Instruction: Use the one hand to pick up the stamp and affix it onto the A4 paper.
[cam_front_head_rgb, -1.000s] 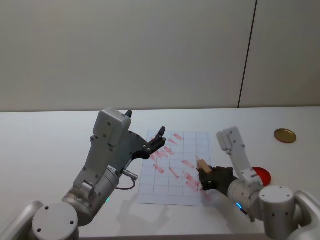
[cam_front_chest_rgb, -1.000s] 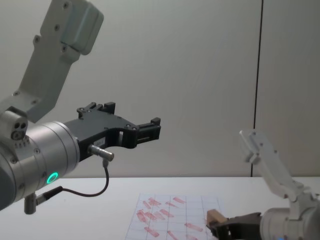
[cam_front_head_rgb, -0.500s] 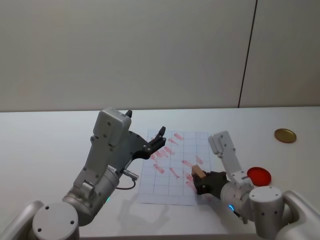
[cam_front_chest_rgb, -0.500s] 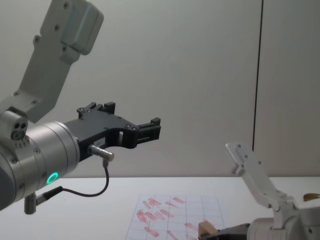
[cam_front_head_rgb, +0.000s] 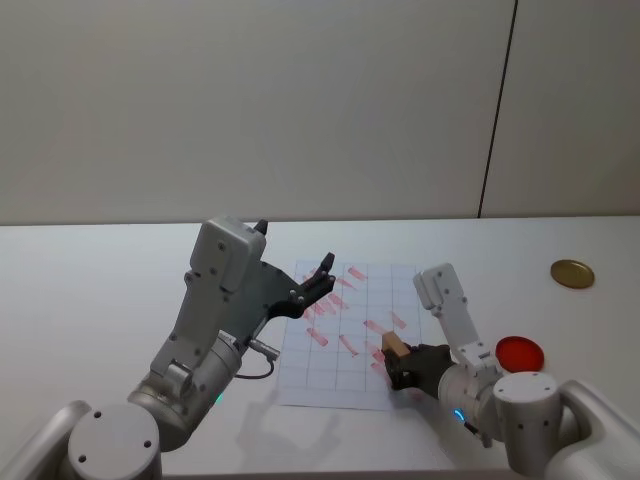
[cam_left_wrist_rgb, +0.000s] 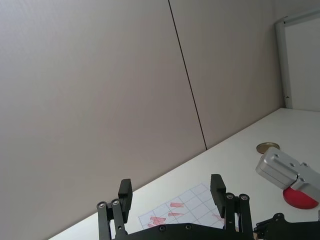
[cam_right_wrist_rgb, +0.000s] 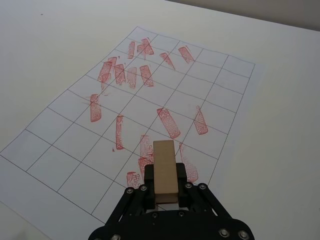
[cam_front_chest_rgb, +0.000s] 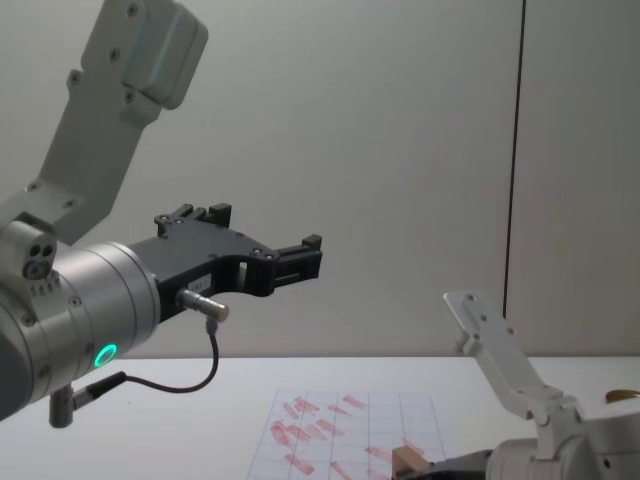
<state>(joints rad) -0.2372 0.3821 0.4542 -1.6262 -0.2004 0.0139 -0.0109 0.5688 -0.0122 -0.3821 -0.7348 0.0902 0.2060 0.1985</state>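
right hand (cam_front_head_rgb: 397, 366) clenched on stamp (cam_front_head_rgb: 393, 345), stamp over near right part of a4 paper (cam_front_head_rgb: 330, 378) on table (cam_front_head_rgb: 100, 290), left hand (cam_front_head_rgb: 320, 275) released, raised above paper's left edge, red pad (cam_front_head_rgb: 520, 351) right of paper

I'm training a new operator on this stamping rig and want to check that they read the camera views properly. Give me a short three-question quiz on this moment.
1. True or false: the right gripper holds the stamp over the A4 paper.
2. Multiple choice: the left gripper is
A. open and empty
B. shut on the stamp
C. gripping the paper's edge
3. Fill in: the red pad lies to the robot's ____ of the paper.

Key: 1 true; 2 A; 3 right.
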